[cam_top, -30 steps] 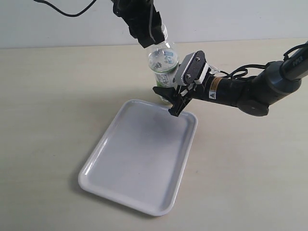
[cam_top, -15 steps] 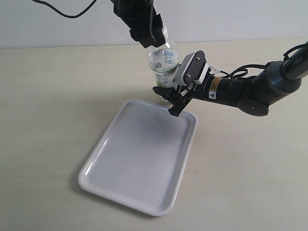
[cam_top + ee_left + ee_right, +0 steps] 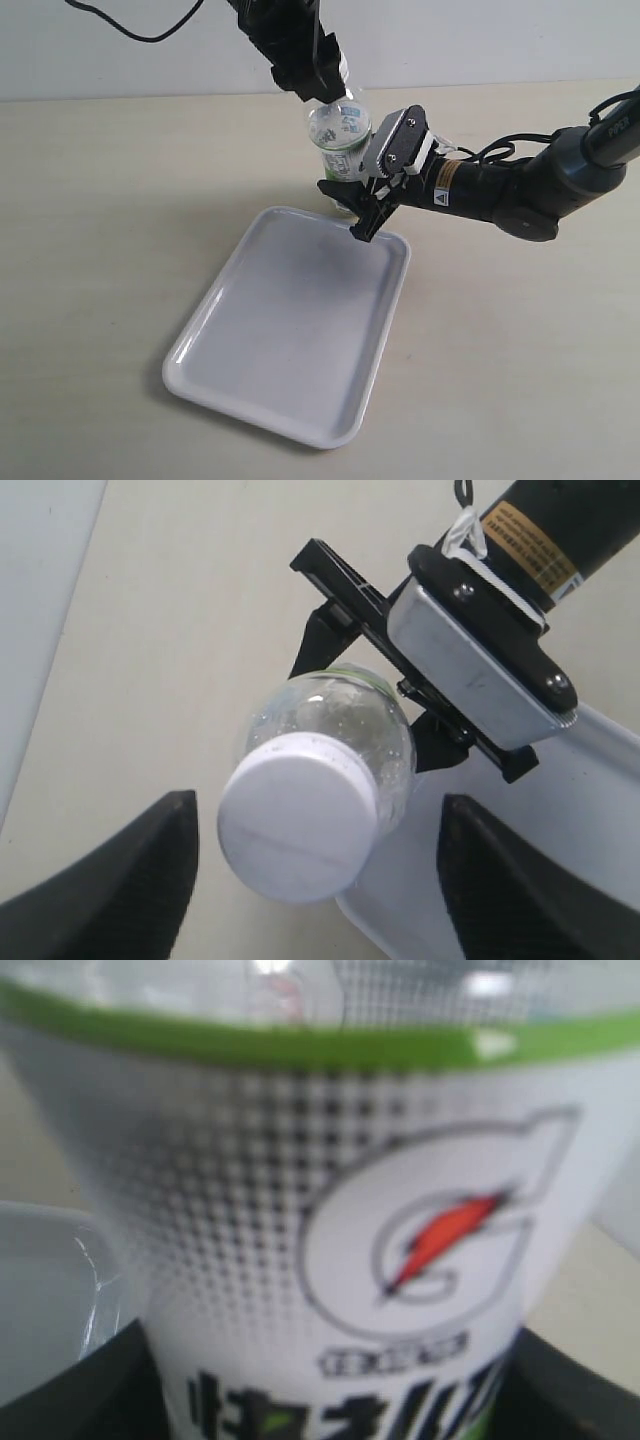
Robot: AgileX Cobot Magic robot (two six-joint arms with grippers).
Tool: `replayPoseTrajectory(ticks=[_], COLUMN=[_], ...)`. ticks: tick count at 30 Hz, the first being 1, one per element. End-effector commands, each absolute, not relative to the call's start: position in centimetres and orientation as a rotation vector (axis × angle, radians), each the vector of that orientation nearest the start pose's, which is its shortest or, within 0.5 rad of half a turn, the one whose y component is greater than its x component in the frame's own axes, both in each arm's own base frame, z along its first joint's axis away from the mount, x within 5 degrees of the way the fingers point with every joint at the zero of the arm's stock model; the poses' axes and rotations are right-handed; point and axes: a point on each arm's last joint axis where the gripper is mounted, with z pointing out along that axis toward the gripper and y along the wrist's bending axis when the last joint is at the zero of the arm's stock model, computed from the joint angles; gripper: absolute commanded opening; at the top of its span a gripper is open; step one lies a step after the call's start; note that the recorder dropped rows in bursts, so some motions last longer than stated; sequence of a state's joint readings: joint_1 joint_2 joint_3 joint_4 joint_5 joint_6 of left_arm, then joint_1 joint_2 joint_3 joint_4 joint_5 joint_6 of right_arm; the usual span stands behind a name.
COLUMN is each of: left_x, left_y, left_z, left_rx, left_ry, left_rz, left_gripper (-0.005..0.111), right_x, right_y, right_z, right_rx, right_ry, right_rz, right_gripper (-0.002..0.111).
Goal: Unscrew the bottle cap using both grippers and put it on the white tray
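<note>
White bottle cap (image 3: 298, 828) behind left tool (image 3: 312, 85), exterior view

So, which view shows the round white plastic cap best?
Left wrist view: the small round white plastic bottle cap sits unobstructed, top-on. Exterior view mostly hides it behind the left gripper; right wrist view shows only the labelled bottle.

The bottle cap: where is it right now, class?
In the left wrist view the bottle cap sits on the bottle, between the spread fingers of the left gripper, touching neither.
</note>
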State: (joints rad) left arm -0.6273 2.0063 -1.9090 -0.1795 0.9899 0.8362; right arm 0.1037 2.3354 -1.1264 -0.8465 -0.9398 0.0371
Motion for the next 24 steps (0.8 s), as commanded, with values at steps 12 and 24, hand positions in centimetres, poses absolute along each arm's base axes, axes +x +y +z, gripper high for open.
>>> replayPoseTrajectory(ticks=[12, 24], left_x=[36.08, 36.05], left_y=[-28.05, -28.03], left_z=[30.42, 30.60], left_rx=[1.634, 1.629], left_ry=[1.954, 1.948], left_rz=[-0.172, -0.170], left_gripper=[0.066, 0.066], right_x=[40.91, 40.91], right_y=[9.64, 9.64], right_z=[4.78, 4.78], right_rx=[-1.040, -1.040], right_ry=[1.667, 1.667], right_rz=[0.301, 0.301], right_gripper=[0.000, 0.000])
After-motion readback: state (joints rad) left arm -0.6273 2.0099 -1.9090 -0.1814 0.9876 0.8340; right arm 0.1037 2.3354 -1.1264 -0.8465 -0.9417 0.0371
